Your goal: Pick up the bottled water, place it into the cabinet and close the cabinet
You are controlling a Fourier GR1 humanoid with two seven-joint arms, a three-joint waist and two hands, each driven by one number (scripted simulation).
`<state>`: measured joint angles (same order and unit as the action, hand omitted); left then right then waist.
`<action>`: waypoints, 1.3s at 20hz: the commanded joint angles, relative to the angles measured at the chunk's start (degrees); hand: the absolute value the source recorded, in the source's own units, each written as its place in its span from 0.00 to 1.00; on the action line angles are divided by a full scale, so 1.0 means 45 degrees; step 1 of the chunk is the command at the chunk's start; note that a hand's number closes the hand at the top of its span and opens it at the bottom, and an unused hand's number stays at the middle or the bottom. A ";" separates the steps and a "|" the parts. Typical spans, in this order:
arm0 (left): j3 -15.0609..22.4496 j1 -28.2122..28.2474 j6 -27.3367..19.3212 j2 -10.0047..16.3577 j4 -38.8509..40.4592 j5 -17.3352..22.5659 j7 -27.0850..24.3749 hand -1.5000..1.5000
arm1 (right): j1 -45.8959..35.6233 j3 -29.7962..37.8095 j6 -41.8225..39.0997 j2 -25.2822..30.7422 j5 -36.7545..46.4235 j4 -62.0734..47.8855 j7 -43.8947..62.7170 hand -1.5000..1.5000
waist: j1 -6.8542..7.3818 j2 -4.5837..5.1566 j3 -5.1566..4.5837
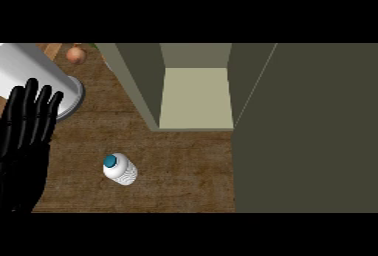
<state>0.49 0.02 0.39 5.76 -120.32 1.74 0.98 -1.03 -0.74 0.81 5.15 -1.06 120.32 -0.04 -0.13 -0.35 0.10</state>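
Observation:
The bottled water (119,169) is a white bottle with a teal cap, standing upright on the brown wooden counter in front of the cabinet. The cabinet (196,90) is grey-green and open, showing a pale shelf inside; its door (306,130) swings out toward me and fills the view's right side. My left hand (26,140) rests at the left edge, fingers straight and pointing up, holding nothing, a short way left of the bottle. The right hand does not show.
A large shiny metal cylinder (33,75) stands at the back left, partly behind my left hand. A small orange-brown round object (75,54) lies behind it. Bare counter (184,170) stretches between the bottle and the open door.

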 commanded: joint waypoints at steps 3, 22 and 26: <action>0.0825 0.0685 -0.2532 -0.1044 -0.1040 -0.3405 0.0767 0.00 | 0.0758 -0.0630 0.0090 -0.0280 0.0664 0.0242 -0.0212 0.00 | 0.0091 0.0033 -0.0003; 0.8507 0.1809 -1.1479 -0.1279 -0.3829 -0.9893 0.7390 0.00 | 0.3923 -0.3808 -0.0688 -0.0066 -0.0172 0.5946 0.4050 0.00 | -0.0002 0.0007 0.0007; 0.9212 0.2021 -1.1774 -0.1280 -0.3898 -1.1073 0.8192 0.00 | 0.4223 -0.4226 -0.0487 -0.0012 0.0184 0.6668 0.4348 0.00 | -0.0026 -0.0024 0.0012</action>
<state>39.40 8.76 -50.81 0.00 -132.50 -38.05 31.49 13.71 -16.71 -1.71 4.78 -2.52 142.19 17.22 -0.04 -0.34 0.12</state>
